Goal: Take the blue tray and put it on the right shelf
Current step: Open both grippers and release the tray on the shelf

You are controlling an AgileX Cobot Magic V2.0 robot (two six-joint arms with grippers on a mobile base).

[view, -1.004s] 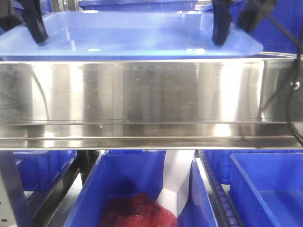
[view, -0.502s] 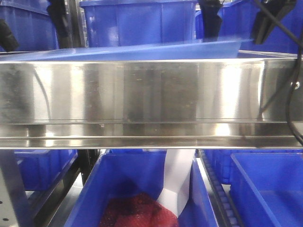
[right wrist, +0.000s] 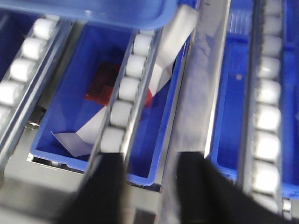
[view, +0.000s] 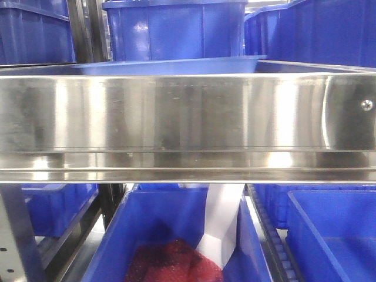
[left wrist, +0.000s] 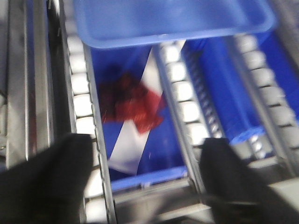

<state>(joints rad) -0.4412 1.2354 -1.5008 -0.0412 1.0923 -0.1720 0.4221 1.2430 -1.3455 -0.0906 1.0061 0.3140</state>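
Note:
The light-blue tray (view: 176, 63) lies flat on the right shelf, behind its tall shiny steel front lip (view: 188, 117); only a thin strip of the tray shows above the lip. In the left wrist view the tray (left wrist: 173, 18) is at the top edge. My left gripper (left wrist: 145, 182) is open and empty, well back from it. In the right wrist view the tray's corner (right wrist: 93, 11) is at the top left. My right gripper (right wrist: 152, 186) is open and empty, apart from it. Neither gripper shows in the front view.
Deep dark-blue bins (view: 176, 29) stand behind the tray. Under the shelf a bin (view: 170, 235) holds red netting (view: 170, 264) and white paper. White roller tracks (right wrist: 124, 88) and steel rails run over the lower bins (right wrist: 233, 93).
The tray, held raised by both grippers a second ago, has come down behind the lip. Both grippers have let go and pulled out of the front view.

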